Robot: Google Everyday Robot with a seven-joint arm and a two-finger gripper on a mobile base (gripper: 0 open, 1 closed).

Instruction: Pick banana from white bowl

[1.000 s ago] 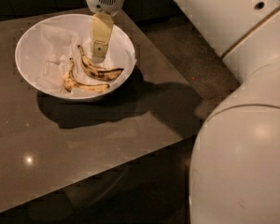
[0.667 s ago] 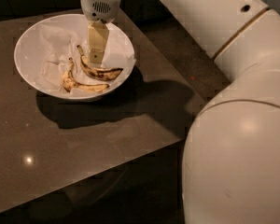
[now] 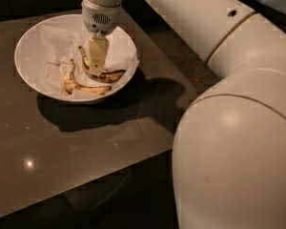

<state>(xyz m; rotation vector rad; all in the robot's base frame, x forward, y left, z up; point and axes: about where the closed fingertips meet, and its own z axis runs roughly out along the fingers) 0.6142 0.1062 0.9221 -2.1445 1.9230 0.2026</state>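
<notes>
Blotchy brown-yellow overripe banana (image 3: pixel 110 75) lies in wide white paper-lined bowl (image 3: pixel 26 42), right of centre – curved, stem twd far rim, dark end pointing right. Cream two-finger gripper (image 3: pixel 96 68) points straight down at its bend – jaws apart or clamped, can't tell. Thinner pale banana (image 3: pixel 86 87) just beside it.

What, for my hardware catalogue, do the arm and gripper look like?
The arm is rounded glossy white shells with thin tan seams and a dark hole. The gripper, over the white bowl, has a white grilled wrist and beige tip.
</notes>
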